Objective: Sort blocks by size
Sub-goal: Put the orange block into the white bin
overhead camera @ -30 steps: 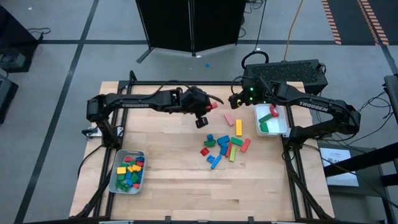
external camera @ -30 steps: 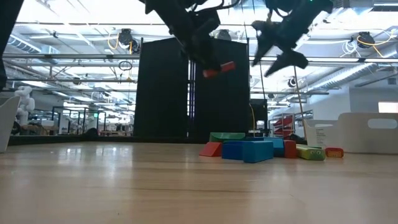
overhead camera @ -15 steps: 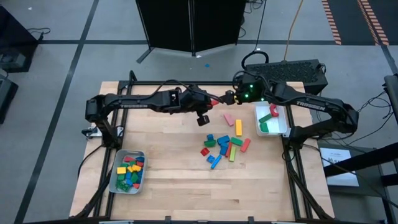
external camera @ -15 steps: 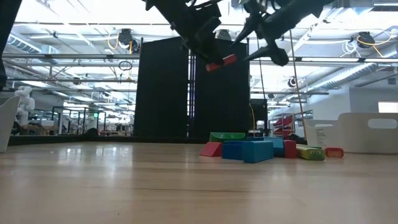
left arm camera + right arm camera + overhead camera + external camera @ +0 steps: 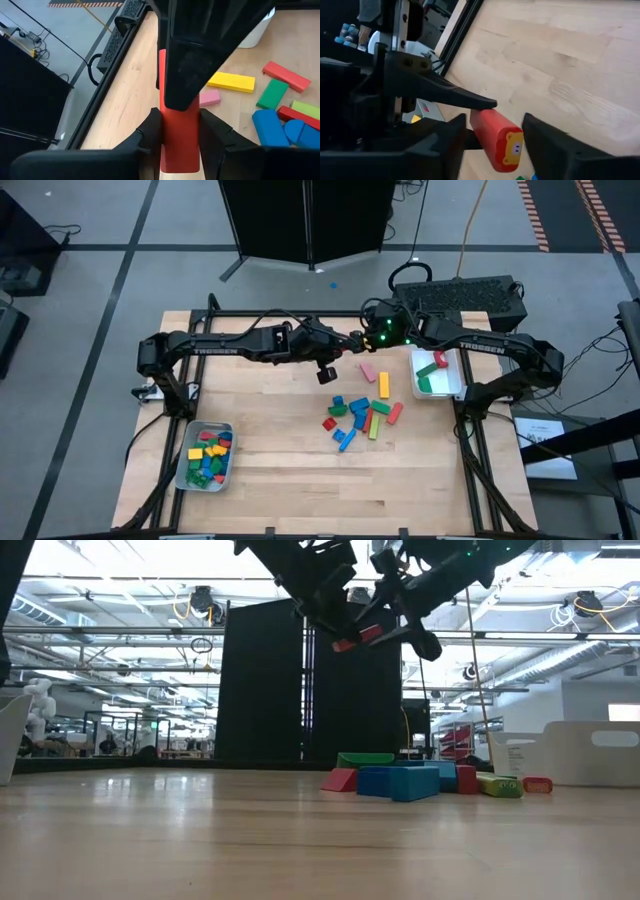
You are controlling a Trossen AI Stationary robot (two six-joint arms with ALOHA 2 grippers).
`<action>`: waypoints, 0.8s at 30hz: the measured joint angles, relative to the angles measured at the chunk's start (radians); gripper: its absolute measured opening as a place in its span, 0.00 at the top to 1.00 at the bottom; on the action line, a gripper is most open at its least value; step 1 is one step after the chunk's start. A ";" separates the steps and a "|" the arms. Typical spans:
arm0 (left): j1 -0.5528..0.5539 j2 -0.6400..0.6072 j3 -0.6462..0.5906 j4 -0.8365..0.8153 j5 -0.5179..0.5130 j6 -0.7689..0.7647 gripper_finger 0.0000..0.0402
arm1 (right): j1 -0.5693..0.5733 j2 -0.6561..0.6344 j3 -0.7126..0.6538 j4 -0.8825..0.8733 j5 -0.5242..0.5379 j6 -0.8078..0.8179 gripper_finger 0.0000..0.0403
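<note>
A red bar block [image 5: 178, 125] is hanging in the air above the table's [image 5: 270, 450] far middle, the left gripper [image 5: 334, 348] clamping one end while the right gripper's [image 5: 364, 340] fingers [image 5: 545, 137] are straddling the other end, part-open, contact unclear. Loose blocks [image 5: 360, 416] are lying nearer, right of centre.
</note>
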 joint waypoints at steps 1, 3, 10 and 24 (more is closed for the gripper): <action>0.000 0.000 0.000 0.000 0.000 0.000 0.81 | 0.000 0.000 0.000 0.000 -0.002 -0.004 0.59; 0.000 0.000 0.000 0.002 0.000 0.001 0.81 | 0.000 0.000 0.000 0.000 -0.003 -0.020 0.71; 0.001 0.000 0.000 0.004 -0.007 0.024 0.81 | -0.001 -0.002 0.000 -0.001 -0.016 -0.047 0.91; -0.007 -0.003 0.002 -0.065 -0.148 0.015 0.26 | -0.052 -0.048 0.000 -0.145 0.071 -0.079 0.91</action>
